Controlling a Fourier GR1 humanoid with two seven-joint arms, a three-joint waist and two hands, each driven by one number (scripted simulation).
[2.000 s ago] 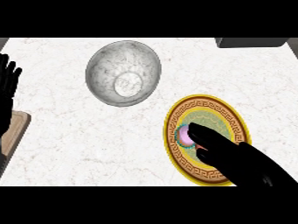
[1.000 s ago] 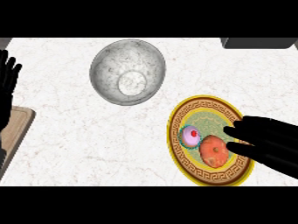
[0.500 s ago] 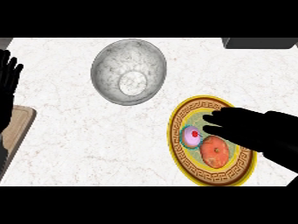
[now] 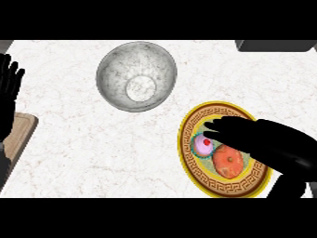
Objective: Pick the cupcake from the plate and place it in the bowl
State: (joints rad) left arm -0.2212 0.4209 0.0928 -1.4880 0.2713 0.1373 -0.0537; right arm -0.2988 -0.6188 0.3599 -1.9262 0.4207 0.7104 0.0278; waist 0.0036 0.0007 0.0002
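Right hand (image 4: 270,142) shifted left; fingers (image 4: 219,125) relaxed over upright cupcake (image 4: 205,145) on plate (image 4: 219,186).

No readable text, label or number anywhere.

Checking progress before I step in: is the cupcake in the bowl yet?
No, the cupcake sits on the plate beside the right robot hand; the bowl holds nothing.

Veined marble counter (image 4: 78,139), mottled stone-look bowl (image 4: 136,76), glossy plate (image 4: 194,122).
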